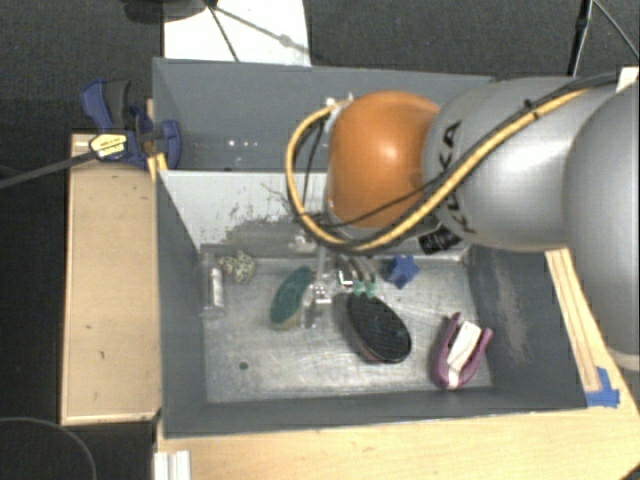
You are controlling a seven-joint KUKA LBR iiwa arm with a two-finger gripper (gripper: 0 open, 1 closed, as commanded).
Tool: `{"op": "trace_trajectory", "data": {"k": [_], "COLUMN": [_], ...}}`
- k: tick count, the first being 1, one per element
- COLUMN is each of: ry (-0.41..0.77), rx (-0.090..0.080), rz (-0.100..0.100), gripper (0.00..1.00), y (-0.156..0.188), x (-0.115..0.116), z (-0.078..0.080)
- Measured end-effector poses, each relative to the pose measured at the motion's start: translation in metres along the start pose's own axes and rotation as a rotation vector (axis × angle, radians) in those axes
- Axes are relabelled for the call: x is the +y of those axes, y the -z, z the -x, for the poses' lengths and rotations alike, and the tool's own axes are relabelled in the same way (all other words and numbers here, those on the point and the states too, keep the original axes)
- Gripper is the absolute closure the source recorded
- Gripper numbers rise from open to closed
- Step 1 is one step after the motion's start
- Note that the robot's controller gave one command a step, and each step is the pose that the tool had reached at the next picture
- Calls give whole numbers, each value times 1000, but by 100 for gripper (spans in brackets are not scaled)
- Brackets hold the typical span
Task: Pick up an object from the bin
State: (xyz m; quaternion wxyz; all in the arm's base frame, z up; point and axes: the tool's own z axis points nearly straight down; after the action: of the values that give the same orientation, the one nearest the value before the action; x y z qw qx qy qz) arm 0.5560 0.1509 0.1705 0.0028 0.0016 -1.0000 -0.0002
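Note:
My gripper (322, 294) hangs low over the middle of the bin, under the arm's orange cover. A dark green oval thing (289, 297) lies just to its left, touching or nearly touching it. Right of the gripper, a black oval brush-like thing (378, 329) rests on the bin floor. A small blue piece (402, 270) sits behind the black oval, near the back wall.
A purple and white thing (458, 354) lies at the front right. A small silver cylinder (213, 286) and a mottled greenish lump (238, 266) sit at the left. The arm covers the bin's back right.

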Motion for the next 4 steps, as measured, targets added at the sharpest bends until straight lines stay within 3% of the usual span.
{"op": "trace_trajectory", "data": {"k": [1, 4], "ry": [255, 232], "rx": [-10, -13], "rz": [1, 1], "gripper": [0, 0], "y": [-98, -95], "x": [-20, -20], "z": [33, 37]}}
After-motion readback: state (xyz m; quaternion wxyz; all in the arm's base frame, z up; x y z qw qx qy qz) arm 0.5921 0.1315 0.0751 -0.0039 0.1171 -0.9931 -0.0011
